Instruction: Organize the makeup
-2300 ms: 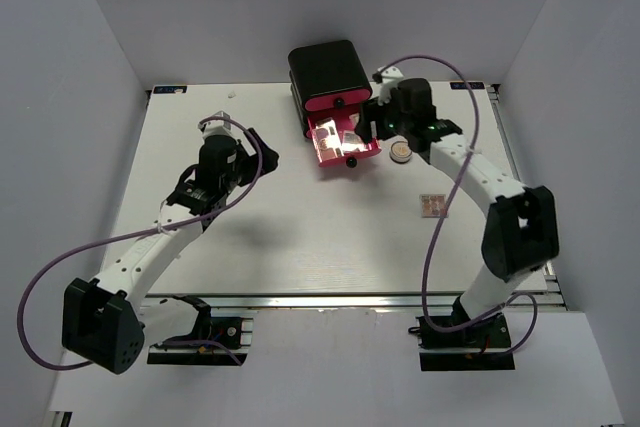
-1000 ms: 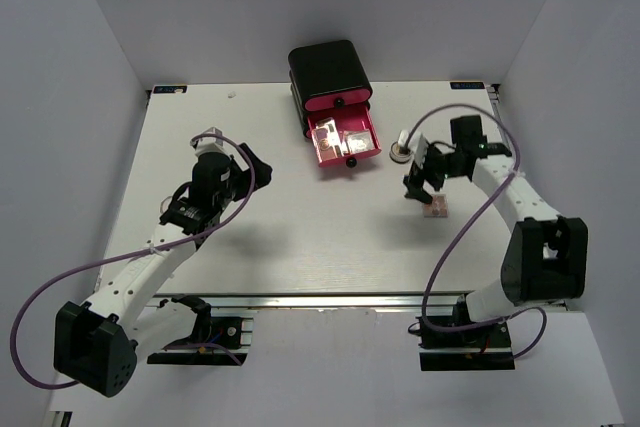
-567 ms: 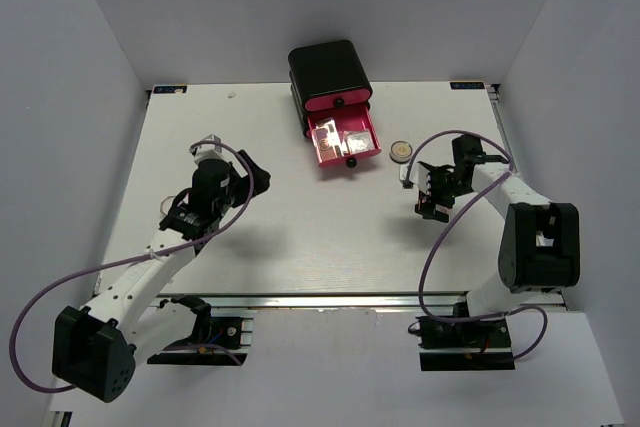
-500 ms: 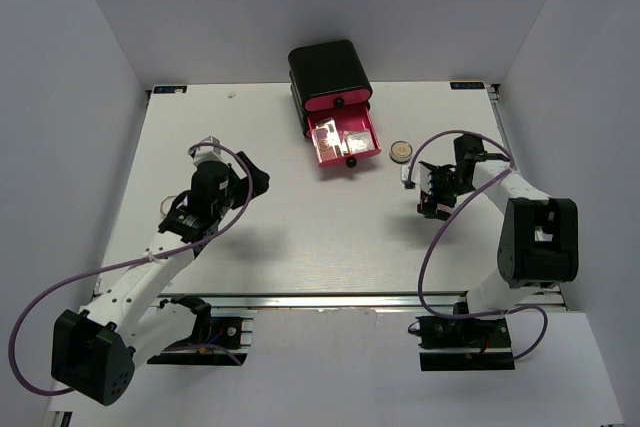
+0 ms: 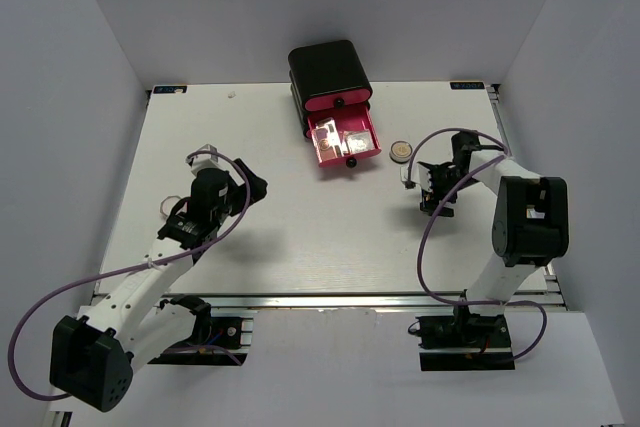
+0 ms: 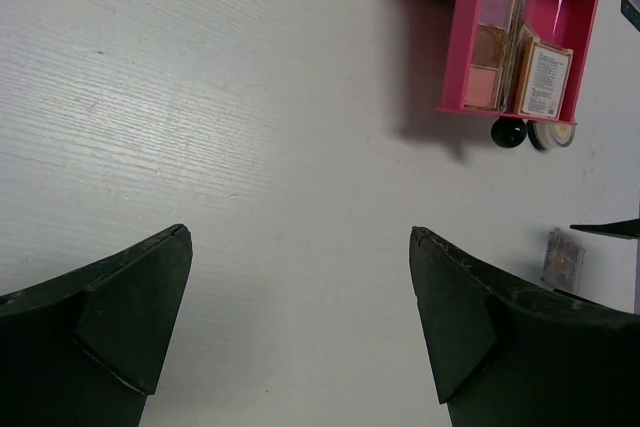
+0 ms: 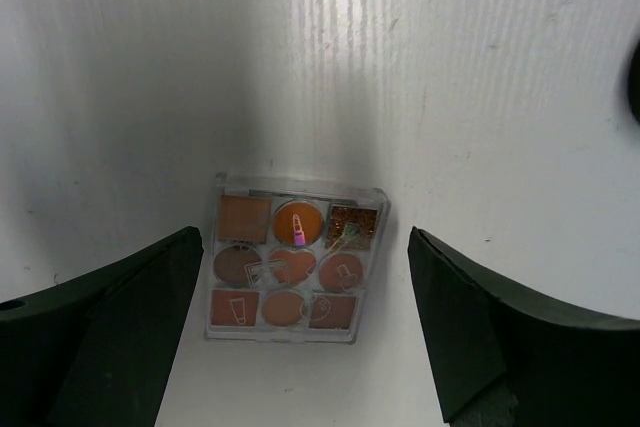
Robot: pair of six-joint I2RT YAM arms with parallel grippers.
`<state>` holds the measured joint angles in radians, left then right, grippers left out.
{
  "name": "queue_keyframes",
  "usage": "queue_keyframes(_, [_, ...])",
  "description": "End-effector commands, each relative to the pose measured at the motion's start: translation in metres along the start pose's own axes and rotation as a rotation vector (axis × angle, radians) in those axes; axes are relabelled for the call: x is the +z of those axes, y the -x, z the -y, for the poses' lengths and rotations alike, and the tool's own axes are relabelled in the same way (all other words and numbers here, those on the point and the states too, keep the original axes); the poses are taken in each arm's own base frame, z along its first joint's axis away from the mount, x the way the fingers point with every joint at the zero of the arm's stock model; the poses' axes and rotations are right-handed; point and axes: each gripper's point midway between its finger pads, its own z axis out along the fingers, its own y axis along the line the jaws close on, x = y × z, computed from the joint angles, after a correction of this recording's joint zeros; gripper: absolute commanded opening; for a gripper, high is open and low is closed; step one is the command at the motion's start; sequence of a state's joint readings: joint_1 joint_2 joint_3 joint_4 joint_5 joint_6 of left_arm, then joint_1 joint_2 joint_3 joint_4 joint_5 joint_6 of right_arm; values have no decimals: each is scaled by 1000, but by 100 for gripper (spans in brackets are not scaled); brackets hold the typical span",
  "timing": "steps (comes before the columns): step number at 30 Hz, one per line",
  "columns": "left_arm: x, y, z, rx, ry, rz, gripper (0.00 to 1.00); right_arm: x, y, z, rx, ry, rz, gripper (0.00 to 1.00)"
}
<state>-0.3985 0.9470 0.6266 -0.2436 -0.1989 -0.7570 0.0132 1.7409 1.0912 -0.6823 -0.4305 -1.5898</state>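
Observation:
A small square clear palette (image 7: 295, 259) with tan and brown pans lies flat on the white table. My right gripper (image 7: 305, 235) is open just above it, one finger on each side, not touching it. In the top view the right gripper (image 5: 437, 197) hides that palette. A round gold compact (image 5: 400, 151) lies just behind it, right of the open pink drawer (image 5: 345, 139). The drawer (image 6: 575, 7) holds a long pink-brown palette (image 6: 488, 32) and a tan one (image 6: 545, 77). My left gripper (image 5: 252, 185) is open and empty over bare table at the left (image 6: 298, 232).
The black box (image 5: 330, 72) with pink drawers stands at the back centre, its middle drawer pulled out toward me with a black knob (image 6: 508, 132). White walls close in the table on three sides. Purple cables loop off both arms.
My right gripper left the open drawer, swung right and toward me, and came down open over the square palette. My left arm drew back slightly toward me.

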Motion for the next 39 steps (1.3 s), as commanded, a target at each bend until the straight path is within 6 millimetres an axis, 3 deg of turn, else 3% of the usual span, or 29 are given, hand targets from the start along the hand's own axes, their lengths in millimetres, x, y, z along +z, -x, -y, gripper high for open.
queue_keyframes(1, [-4, 4, -2, -13, -1, 25, 98, 8, -12, -12, -20, 52, -34, 88])
queue_keyframes(6, [-5, 4, -2, -12, -2, 24, 98, 9, -11, -24, 55, 98, -29, 86])
queue_keyframes(11, [-4, 2, -2, -17, -7, 23, 98, 7, -24, -26, 140, 78, -52, 81])
queue_keyframes(16, [-5, 5, 1, -16, -16, 30, 98, 5, -12, -19, 212, 79, -1, 53])
queue_keyframes(20, [-6, 6, 3, -17, -26, 29, 98, -16, 38, 13, 227, -2, 172, 36])
queue_keyframes(24, [-6, 5, 5, -25, -34, 29, 98, -33, 133, 39, 201, -55, 347, 22])
queue_keyframes(26, [-6, 6, 6, -25, -37, 30, 98, -40, 168, 46, 303, -68, 420, 16])
queue_keyframes(27, [-6, 7, 7, -25, -40, 30, 98, -46, 197, 62, 263, -123, 479, 6])
queue_keyframes(29, [-7, 8, 7, -25, -40, 30, 98, -50, 216, 82, 447, -212, 500, 0])
queue_keyframes(30, [-8, 8, 7, -25, -39, 29, 98, -55, 238, 100, 439, -283, 550, 0])
queue_keyframes(32, [-10, 9, 8, -26, -40, 32, 98, -58, 241, 123, 606, -395, 548, 0])
queue_keyframes(33, [-11, 10, 7, -26, -38, 33, 98, -49, 245, 129, 645, -416, 536, 0])
queue_keyframes(34, [-11, 8, 5, -25, -35, 32, 98, -56, 244, 149, 691, -516, 529, 0])
queue_keyframes(36, [-13, 9, 6, -33, -40, 37, 98, -38, 243, 160, 772, -557, 506, 0])
queue_keyframes(37, [-14, 7, 4, -34, -38, 35, 98, -45, 241, 176, 795, -636, 498, 0])
queue_keyframes(38, [-15, 8, 5, -41, -41, 39, 98, -31, 239, 180, 812, -643, 475, 0])
queue_keyframes(39, [-15, 8, 4, -43, -37, 40, 98, -29, 240, 184, 813, -655, 476, 0])
